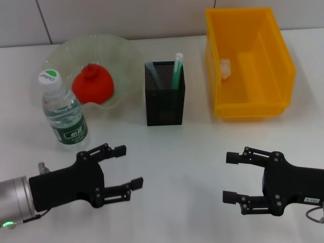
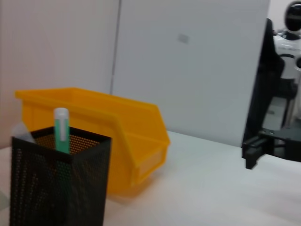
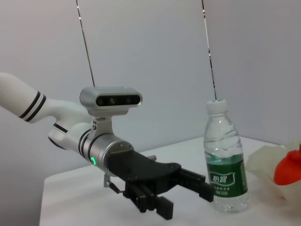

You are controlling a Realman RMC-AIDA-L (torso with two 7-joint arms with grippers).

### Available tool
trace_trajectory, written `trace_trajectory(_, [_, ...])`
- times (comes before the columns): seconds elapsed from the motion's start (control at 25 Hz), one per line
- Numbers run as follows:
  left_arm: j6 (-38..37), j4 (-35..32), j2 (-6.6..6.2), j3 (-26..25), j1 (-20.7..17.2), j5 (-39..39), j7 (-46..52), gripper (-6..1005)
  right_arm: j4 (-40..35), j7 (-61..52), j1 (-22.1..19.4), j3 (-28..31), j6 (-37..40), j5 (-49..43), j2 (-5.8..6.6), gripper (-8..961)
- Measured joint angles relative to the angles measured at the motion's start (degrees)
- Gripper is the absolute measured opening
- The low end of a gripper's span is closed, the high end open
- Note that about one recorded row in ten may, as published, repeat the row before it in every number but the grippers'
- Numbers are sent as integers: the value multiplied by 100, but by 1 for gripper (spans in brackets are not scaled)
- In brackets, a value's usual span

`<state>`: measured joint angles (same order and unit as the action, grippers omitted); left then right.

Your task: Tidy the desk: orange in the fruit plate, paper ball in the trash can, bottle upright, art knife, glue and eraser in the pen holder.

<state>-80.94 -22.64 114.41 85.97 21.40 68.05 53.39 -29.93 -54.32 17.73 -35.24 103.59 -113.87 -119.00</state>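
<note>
The orange point(image 1: 92, 84) lies in the pale-green fruit plate point(image 1: 66, 53) at the back left. The bottle point(image 1: 63, 112) stands upright in front of the plate; it also shows in the right wrist view point(image 3: 225, 162). The black mesh pen holder point(image 1: 165, 93) stands mid-table with a green glue stick point(image 1: 177, 71) and a grey tool point(image 1: 153, 75) in it. The paper ball point(image 1: 225, 68) lies in the yellow trash can point(image 1: 248, 63). The eraser is out of view. My left gripper point(image 1: 121, 166) is open and empty at the front left. My right gripper point(image 1: 230, 177) is open and empty at the front right.
The trash can point(image 2: 117, 136) stands just behind the pen holder point(image 2: 59, 181) in the left wrist view. A white wall runs behind the table. The left arm point(image 3: 117, 160) shows in the right wrist view beside the bottle.
</note>
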Motion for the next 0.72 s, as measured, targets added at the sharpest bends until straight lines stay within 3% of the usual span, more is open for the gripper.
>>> trace_trajectory(0.72, [14, 19, 30, -89, 18, 7, 89, 867, 22, -25, -16, 0, -88, -9, 0, 834])
